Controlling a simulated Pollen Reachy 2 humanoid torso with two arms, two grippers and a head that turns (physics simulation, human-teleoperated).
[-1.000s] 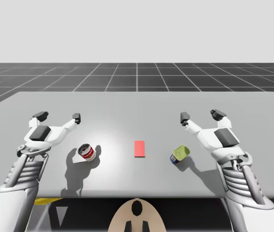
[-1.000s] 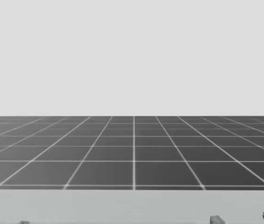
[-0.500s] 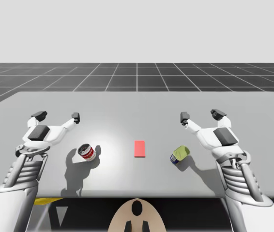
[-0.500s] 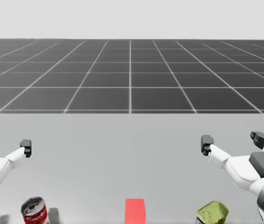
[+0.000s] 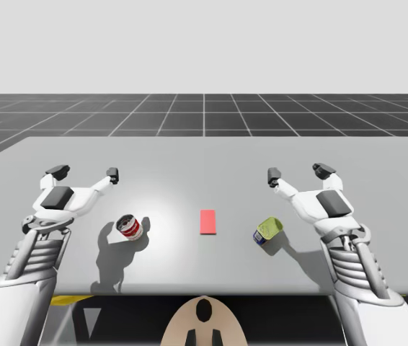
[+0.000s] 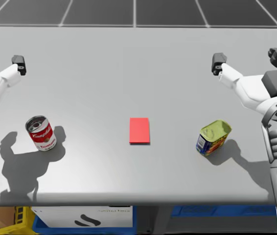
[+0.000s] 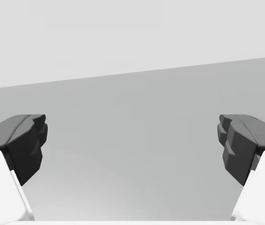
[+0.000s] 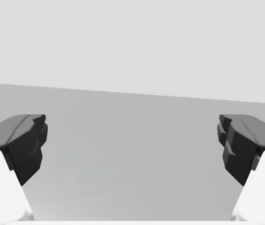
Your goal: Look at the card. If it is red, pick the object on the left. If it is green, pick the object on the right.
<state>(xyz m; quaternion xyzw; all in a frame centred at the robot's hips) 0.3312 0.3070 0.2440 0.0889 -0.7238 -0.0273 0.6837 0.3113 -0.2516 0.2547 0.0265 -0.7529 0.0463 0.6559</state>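
Grey table (image 5: 204,155) stretches toward a dark grid floor (image 5: 204,112), with my left gripper (image 5: 86,172) at 10 o'clock and my right gripper (image 5: 299,172) at 2 o'clock of its middle, each with fingers spread wide around nothing. An upright red-and-white can (image 6: 40,133) stands at 9 o'clock and an upright blue can (image 6: 213,137) with a yellow-green top at 3 o'clock of the flat red card (image 6: 139,130), each well apart from it.
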